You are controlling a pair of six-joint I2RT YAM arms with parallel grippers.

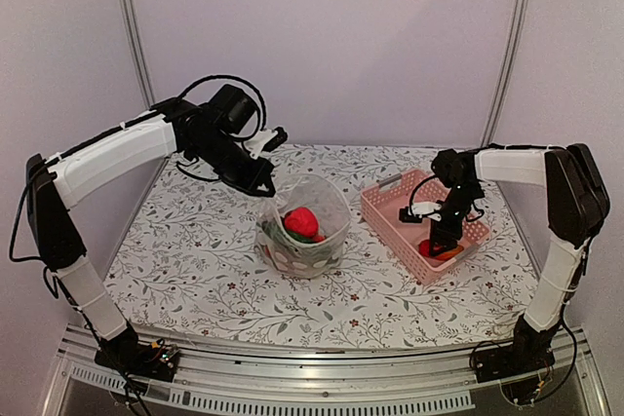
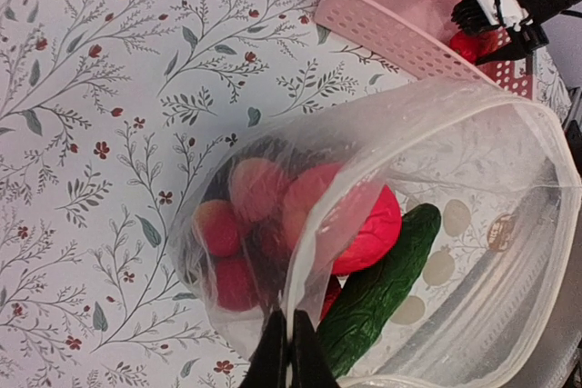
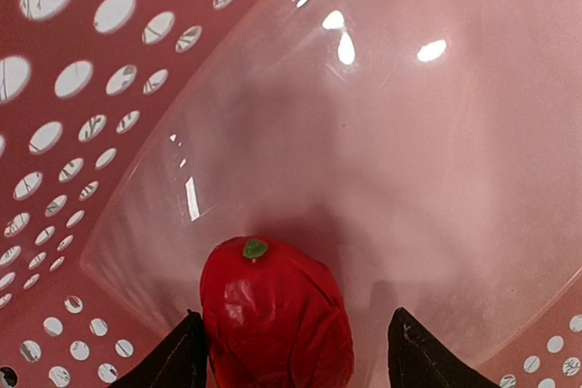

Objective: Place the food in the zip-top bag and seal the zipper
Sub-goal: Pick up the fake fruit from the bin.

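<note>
Left wrist view: nearest, the left gripper (image 2: pixel 289 356) is pinched shut on the rim of the clear bag (image 2: pixel 509 134), whose mouth stands open. Inside lie small red fruits (image 2: pixel 218 229), a big red piece (image 2: pixel 364 224) and a green vegetable (image 2: pixel 382 283). Beyond, on the flowered table (image 2: pixel 109 88), sits the pink basket (image 2: pixel 382 15), where the right gripper (image 3: pixel 296 352) stands open around a red fruit (image 3: pixel 273 306).
</note>
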